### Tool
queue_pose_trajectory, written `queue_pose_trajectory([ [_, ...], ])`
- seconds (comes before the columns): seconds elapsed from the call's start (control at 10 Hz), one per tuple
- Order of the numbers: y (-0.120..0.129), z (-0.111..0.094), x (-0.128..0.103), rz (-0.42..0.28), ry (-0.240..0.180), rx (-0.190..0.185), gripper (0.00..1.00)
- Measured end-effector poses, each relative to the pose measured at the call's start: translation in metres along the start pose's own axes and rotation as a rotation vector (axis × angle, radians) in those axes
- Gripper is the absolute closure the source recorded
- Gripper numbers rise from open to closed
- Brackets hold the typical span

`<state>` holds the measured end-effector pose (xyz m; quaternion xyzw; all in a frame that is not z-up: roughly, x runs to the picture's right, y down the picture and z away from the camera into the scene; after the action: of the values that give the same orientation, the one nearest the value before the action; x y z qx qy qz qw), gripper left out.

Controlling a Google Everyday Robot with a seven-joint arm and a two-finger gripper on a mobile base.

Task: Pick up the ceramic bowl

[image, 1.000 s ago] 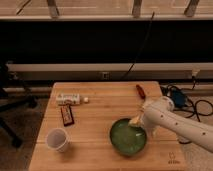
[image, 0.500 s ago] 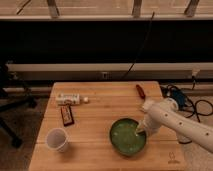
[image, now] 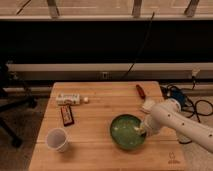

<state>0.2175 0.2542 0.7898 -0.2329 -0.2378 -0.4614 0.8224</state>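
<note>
Reaching in from the right, with the claw (image: pixel 141 130) sitting at the right-hand rim of the ceramic bowl (image: pixel 127 131), apparently dipping just over the edge; clenched, though the tip is merging with the pale arm and the glossy rim. Lying toward the right front of the desk (image: pixel 100 152), the green bowl, slightly tipped and seemingly empty, well apart from everything else. Judging the step in hand: settling the grasp on the rim, lift not yet begun, bowl seeming to tip a little on the wood. Calling next, probably, for holding the rim wall firmly between the two sides, then rising straight up and slowly, since glazed ceramic is likely being slippery and a rim hold is tending to let a wide bowl tilt. Looking outward: a small pale block (image: pixel 148 105) lying just behind the arm, a red tool (image: pixel 141 91) farther back, a dark bar (image: pixel 67 114) and a white packet (image: pixel 67 98) toward the left, a tiny pale ball (image: pixel 86 100) beside the packet, a white paper cup (image: pixel 57 139) at the left front. Standing in the way of a straight lift: nothing apparent.
</note>
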Motion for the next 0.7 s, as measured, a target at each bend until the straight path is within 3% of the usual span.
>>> queue_pose_trajectory([
  [0.7,-0.015,-0.059,-0.003,-0.06,0.045,0.093,1.0],
])
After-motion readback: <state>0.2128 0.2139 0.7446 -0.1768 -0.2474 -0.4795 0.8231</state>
